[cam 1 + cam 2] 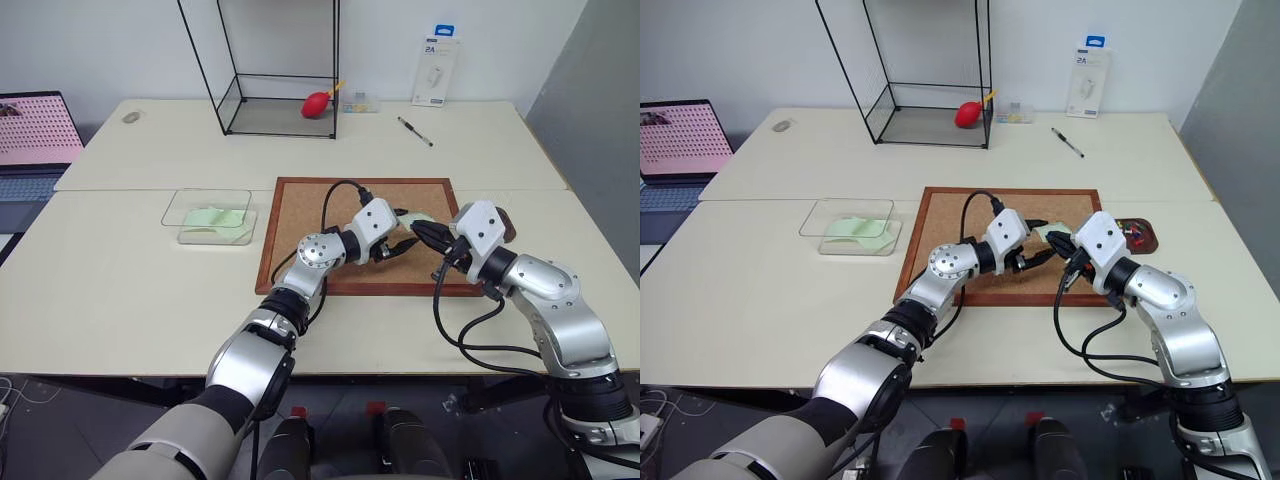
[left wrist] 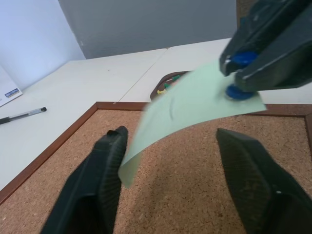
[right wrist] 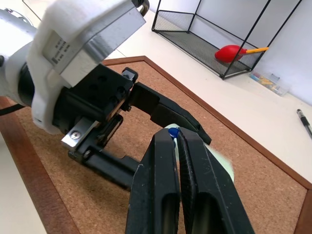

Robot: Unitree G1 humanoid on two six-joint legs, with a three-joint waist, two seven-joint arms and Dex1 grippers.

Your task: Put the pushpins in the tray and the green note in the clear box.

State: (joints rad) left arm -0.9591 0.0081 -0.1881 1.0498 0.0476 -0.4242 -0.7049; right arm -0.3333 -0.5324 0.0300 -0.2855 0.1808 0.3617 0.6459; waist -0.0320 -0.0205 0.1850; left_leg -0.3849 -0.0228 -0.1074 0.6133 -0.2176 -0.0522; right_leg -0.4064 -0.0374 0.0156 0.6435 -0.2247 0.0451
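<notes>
Both hands hang over the corkboard [image 1: 300, 215], which lies on the surface [image 1: 120, 290]. The left hand [image 1: 400, 246] and the right hand [image 1: 425, 232] point at each other, tips nearly meeting. The green note [image 2: 195, 100] stands between the left hand's fingers [image 2: 105, 165], one edge beside a finger, and the right hand's closed tips pinch a pushpin [image 3: 172, 131] at the note's far corner. The tray [image 1: 1140, 232] sits just behind the right hand, off the corkboard's right edge. The clear box [image 1: 205, 205], with a paper in it, lies well left of the left hand. Far beyond both hands stand the wire-framed case [image 1: 280, 60] and, right of it, a pen [image 1: 415, 131].
</notes>
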